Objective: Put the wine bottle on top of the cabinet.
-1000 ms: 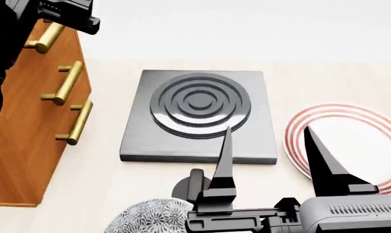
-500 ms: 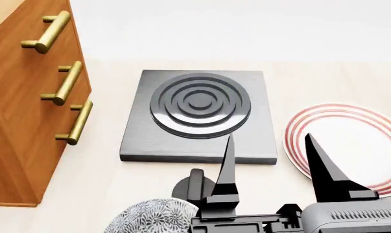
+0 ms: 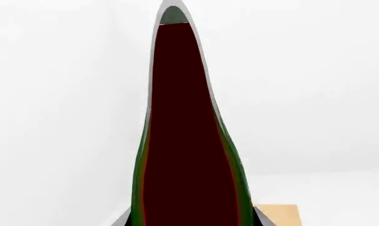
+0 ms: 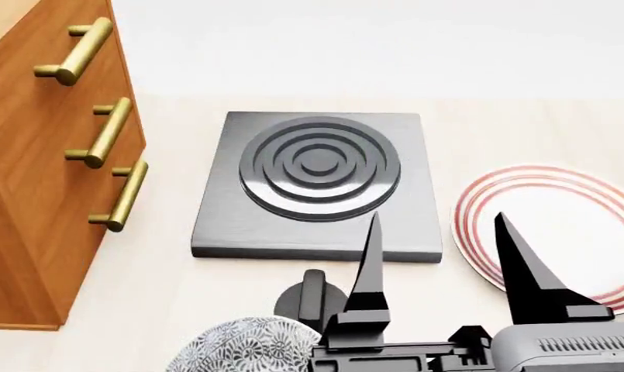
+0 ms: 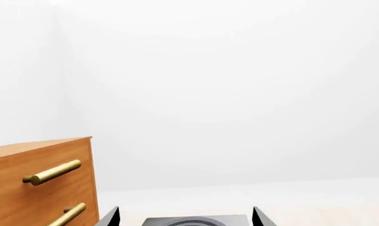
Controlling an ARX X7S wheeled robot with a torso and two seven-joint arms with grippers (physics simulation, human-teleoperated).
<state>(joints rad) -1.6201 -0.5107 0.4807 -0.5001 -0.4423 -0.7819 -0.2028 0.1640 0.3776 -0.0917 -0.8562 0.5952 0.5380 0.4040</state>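
The wine bottle (image 3: 189, 141) fills the middle of the left wrist view as a tall dark green and deep red shape narrowing toward its far end. My left gripper (image 3: 189, 222) is shut on it, with grey fingers (image 3: 122, 220) showing at either side of its base. The bottle and the left gripper are out of the head view. The reddish-brown cabinet (image 4: 38, 201) with brass bar handles stands at the left; it also shows in the right wrist view (image 5: 32, 183). My right gripper (image 4: 436, 221) is open and empty, low at the front; its jaws stand wide apart in the right wrist view (image 5: 186, 215).
A black square slab with raised rings (image 4: 317, 182) lies in the middle of the pale surface. A white plate with red rings (image 4: 570, 232) is at the right. A patterned bowl (image 4: 244, 347) and a black knob-like piece (image 4: 306, 298) sit at the front.
The left arm, seen at the upper left a second ago, has left the head view. The right gripper has drifted slightly to the right.
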